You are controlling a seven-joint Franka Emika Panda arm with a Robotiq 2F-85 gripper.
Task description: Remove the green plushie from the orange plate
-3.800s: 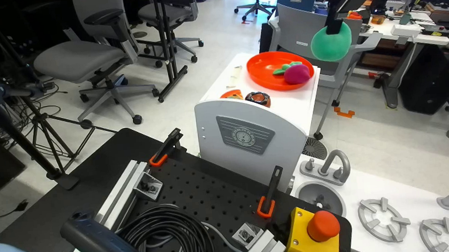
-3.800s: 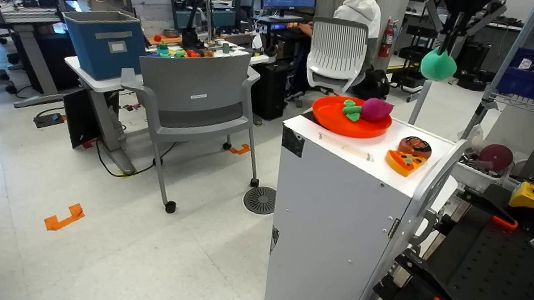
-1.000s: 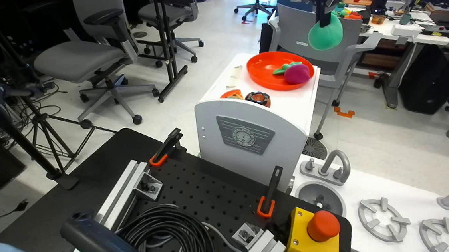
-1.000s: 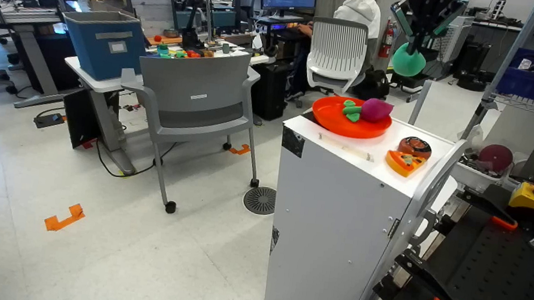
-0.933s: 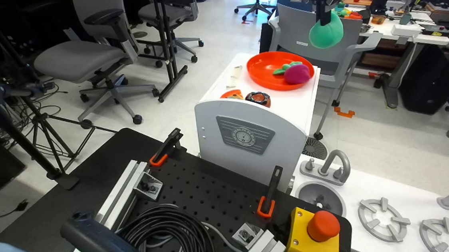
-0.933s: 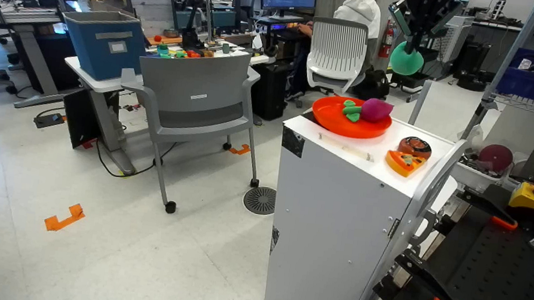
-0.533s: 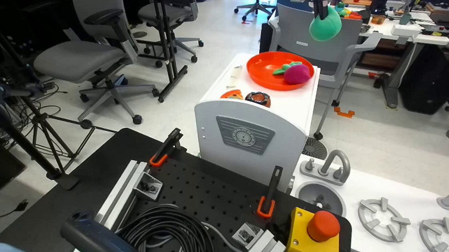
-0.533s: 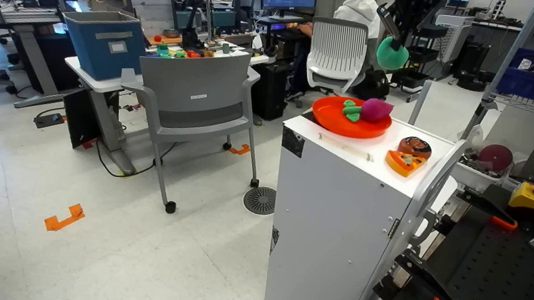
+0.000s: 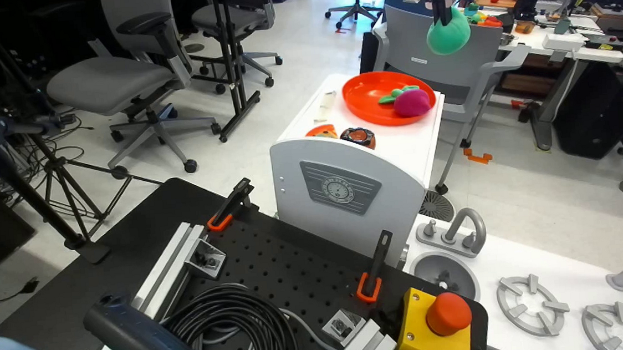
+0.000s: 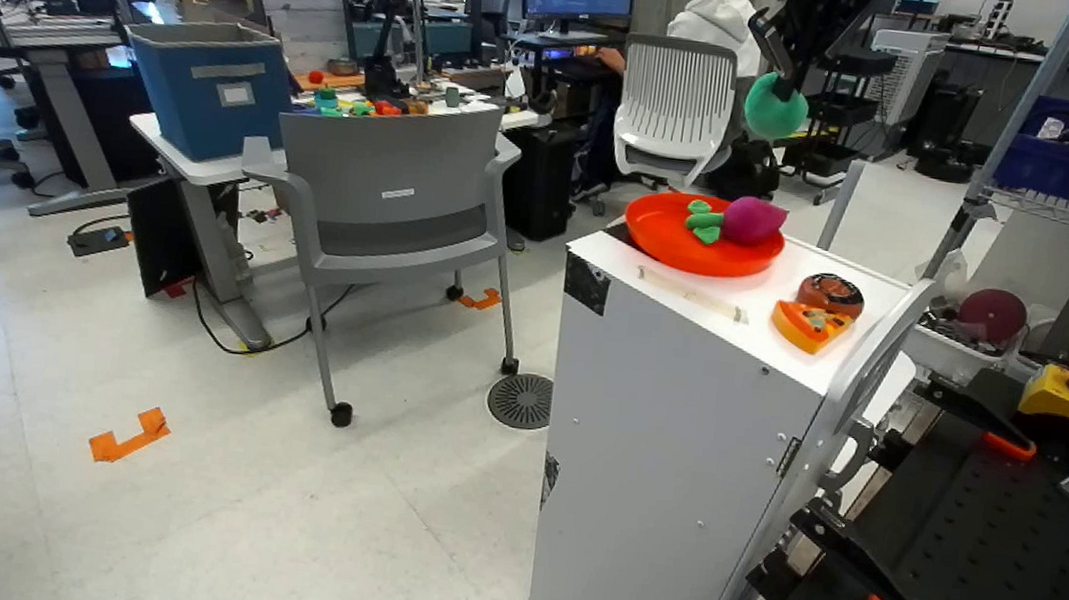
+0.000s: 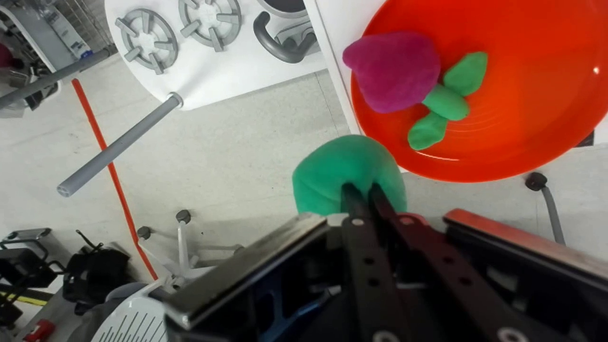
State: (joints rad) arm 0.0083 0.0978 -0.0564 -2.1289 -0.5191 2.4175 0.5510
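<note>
The green plushie [image 9: 449,37] is a round soft ball. My gripper [image 9: 445,18] is shut on it, fingertips pinching its upper part; this also shows in an exterior view [image 10: 774,111]. The plushie hangs in the air, higher than the orange plate [image 9: 363,96] and off to one side of it. In the wrist view the plushie [image 11: 349,159] overlaps the plate's lower left rim, with the plate [image 11: 532,109] farther below. A purple toy with green leaves [image 10: 753,221] lies on the plate. The plate sits on a white cabinet top.
A pizza slice toy [image 10: 808,326] and a round brown toy [image 10: 831,294] lie on the cabinet top [image 10: 724,317]. A grey chair [image 9: 418,41] stands beyond the cabinet. A blue box [image 10: 211,92] stands on a white table. A sink [image 9: 446,278] and burners are beside the cabinet.
My gripper has carried the green plushie up in one exterior view and left in the other, and has tilted. It stays shut on the plushie. The plate and other toys have not moved.
</note>
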